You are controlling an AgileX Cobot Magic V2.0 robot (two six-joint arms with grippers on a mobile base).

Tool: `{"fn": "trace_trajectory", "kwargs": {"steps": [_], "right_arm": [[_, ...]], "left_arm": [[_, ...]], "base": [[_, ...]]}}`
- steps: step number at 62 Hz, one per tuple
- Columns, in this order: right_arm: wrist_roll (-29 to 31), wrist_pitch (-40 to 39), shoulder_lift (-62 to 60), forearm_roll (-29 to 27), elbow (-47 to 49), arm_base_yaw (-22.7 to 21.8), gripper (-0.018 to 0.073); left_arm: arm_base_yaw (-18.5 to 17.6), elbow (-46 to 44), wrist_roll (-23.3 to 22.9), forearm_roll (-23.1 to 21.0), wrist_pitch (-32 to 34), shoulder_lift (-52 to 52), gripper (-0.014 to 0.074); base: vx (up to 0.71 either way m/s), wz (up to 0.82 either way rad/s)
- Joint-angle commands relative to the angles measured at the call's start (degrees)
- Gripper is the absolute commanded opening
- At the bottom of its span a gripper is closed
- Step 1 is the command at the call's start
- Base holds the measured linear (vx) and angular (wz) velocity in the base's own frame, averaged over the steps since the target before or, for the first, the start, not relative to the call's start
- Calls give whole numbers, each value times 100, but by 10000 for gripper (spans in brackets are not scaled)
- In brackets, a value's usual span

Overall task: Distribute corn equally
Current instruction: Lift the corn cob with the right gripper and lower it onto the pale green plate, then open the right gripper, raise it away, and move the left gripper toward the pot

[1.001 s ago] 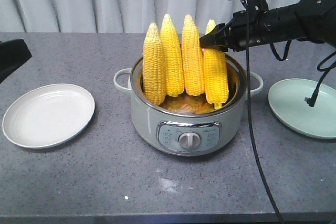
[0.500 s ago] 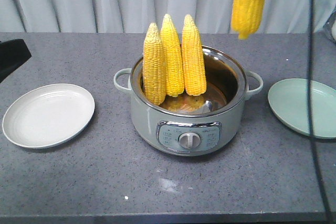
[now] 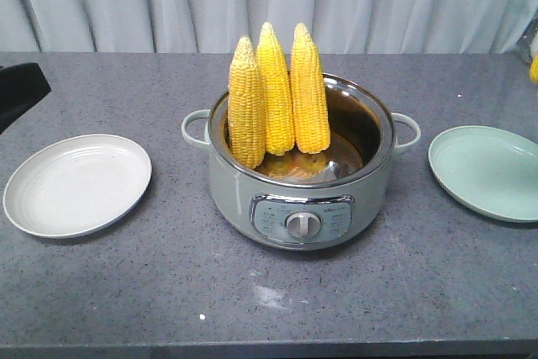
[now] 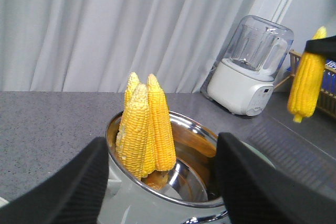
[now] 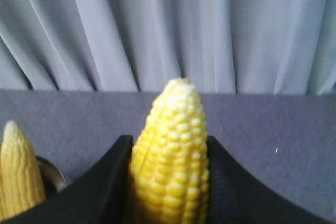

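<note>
Three yellow corn cobs (image 3: 277, 94) stand upright, tips up, leaning on the left wall of the grey electric pot (image 3: 301, 195) at the table's middle. My right gripper (image 5: 169, 148) is shut on a fourth corn cob (image 5: 173, 119), held tip up in the air. In the left wrist view that cob (image 4: 306, 85) hangs to the right of the pot; the front view shows only a yellow sliver (image 3: 535, 69) at the right edge. My left gripper (image 4: 163, 148) is open, left of the pot, its fingers (image 4: 79, 182) framing the pot (image 4: 142, 203) with nothing between them.
A white plate (image 3: 77, 184) lies left of the pot and a pale green plate (image 3: 487, 172) to its right. A blender (image 4: 252, 66) and a wire basket (image 4: 325, 85) stand far right. A dark part of the left arm (image 3: 17, 94) shows at the left edge.
My right gripper has lifted the rightmost cob out of the pot and carried it up and to the right, almost out of the front view. Three cobs stay in the pot.
</note>
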State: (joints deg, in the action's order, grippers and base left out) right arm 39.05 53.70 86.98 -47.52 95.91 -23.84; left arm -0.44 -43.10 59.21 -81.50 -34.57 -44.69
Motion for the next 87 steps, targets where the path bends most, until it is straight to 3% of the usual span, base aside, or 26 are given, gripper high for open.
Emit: {"fn": "trace_trajectory", "kwargs": {"steps": [1,17,37,45,59,64,78,87], "right_arm": [[-17,73,283,-224,125,-47,-2],[196,122,1700,-315,125,-42,13],[279,16,2450,-84,125,-42,88],[279,38,2457,54,125,-42,205],[234,333,2457,68,125,-42,549],[126,359,2437,61,135,-42,620],[-79,627,1803,-401,145,-42,589],[-88,865,1009,-597,145,-42,567]], "left_arm": [[-1,-178,34,-312,18,8,424],[-1,-178,34,-307,-50,8,424],[-1,-178,34,-301,-136,8,424],[-1,-178,34,-301,-185,3,424],[-1,-178,34,-324,-374,-249,426],[-1,-178,34,-325,-388,-372,426],[-1,-258,40,-520,-388,-815,454],[-1,-1008,40,-514,-601,-1356,511]], "base": [[0,0],[0,0],[0,0],[0,0],[0,0],[0,0],[0,0],[0,0]]}}
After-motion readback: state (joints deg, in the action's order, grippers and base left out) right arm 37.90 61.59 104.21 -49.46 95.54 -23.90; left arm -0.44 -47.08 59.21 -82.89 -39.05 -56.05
